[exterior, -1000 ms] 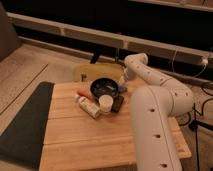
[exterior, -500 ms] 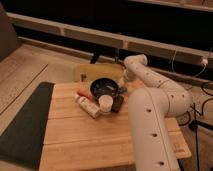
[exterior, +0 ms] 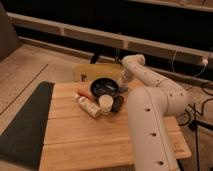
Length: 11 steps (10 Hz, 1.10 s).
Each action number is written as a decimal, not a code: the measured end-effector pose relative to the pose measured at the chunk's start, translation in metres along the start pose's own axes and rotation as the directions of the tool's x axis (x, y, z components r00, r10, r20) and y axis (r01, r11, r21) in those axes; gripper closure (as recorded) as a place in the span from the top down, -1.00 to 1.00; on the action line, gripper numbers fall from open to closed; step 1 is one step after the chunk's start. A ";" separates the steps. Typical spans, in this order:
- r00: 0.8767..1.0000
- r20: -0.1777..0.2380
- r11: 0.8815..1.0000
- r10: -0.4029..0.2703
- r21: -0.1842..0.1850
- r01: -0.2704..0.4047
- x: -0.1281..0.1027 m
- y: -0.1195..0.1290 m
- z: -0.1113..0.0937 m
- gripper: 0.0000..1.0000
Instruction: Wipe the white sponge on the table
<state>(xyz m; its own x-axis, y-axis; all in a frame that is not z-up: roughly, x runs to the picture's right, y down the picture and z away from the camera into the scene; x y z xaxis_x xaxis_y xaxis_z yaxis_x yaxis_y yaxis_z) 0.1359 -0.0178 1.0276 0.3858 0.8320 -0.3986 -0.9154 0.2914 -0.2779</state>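
Jaws shut, the white arm's gripper (exterior: 123, 82) dips at the right rim of a round dark bowl (exterior: 95, 85); what it pinches, if anything, cannot be made out. A pale patch inside may be the white sponge (exterior: 103, 89). Bowl, round white cup (exterior: 105, 103) and toppled bottle (exterior: 89, 107) crowd the far end of the table (exterior: 90, 137), pale bamboo in wide, smooth planks.

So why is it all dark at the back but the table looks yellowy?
Camera view: warm light falls on the table and the white arm, while the back is unlit and nearly black; camera view again: the gripper, down beside the dark bowl, sits in dimmer light.
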 end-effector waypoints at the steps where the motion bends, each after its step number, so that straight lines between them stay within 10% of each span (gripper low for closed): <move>1: 1.000 -0.007 1.000 -0.001 -0.013 0.001 0.003 0.005 0.000 -1.00; 6: 0.997 -0.048 0.996 -0.065 -0.068 0.062 0.020 0.037 -0.022 -1.00; 11: 0.984 -0.177 0.998 0.003 0.063 0.008 0.055 -0.022 -0.024 -1.00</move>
<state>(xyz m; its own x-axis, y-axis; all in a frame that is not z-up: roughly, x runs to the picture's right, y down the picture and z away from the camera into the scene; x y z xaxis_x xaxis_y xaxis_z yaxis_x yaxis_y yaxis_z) 0.1801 0.0105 0.9907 0.3975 0.7359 -0.5481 -0.9175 0.3273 -0.2259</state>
